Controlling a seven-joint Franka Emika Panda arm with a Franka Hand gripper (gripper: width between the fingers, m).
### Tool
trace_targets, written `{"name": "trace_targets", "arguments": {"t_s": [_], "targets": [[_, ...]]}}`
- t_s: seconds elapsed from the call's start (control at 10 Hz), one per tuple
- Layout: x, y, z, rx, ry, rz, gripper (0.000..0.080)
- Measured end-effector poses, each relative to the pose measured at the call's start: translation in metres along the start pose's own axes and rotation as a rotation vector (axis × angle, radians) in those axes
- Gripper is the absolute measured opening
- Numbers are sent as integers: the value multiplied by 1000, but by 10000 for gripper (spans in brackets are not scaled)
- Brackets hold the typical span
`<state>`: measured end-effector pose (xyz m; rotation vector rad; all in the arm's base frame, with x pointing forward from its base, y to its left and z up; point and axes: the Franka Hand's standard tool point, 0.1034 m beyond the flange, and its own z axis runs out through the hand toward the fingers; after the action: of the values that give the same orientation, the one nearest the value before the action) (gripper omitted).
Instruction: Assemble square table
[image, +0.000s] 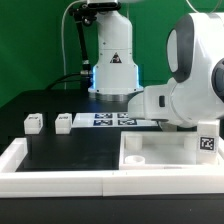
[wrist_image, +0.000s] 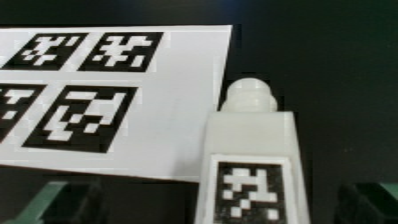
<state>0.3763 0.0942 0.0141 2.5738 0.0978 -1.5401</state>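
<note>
Wrist view shows the hand (wrist_image: 210, 208) spread wide and empty, fingers either side of a white table leg (wrist_image: 249, 150) near the marker board (wrist_image: 125, 90); exterior view shows the square tabletop (image: 165, 150) with one leg standing at its front right corner and two legs (image: 33, 122) loose on the worktop (image: 60, 145), so assembly seems barely begun.

The white jointed robot arm (image: 190, 75) rises from its base at the back, then bends forward and low. Its two-finger gripper (wrist_image: 210, 206) is tilted nearer to level than straight down, with the dark fingers (wrist_image: 50, 203) spread wide apart.
</note>
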Motion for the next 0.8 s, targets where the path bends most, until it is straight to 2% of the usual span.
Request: {"name": "trace_targets", "arguments": {"t_s": [0.3,0.5,0.8], "targets": [[7,-1,3,-1,28,-1,640],[8,-1,2,0,32,-1,299],[8,-1,2,0,32,-1,291]]}}
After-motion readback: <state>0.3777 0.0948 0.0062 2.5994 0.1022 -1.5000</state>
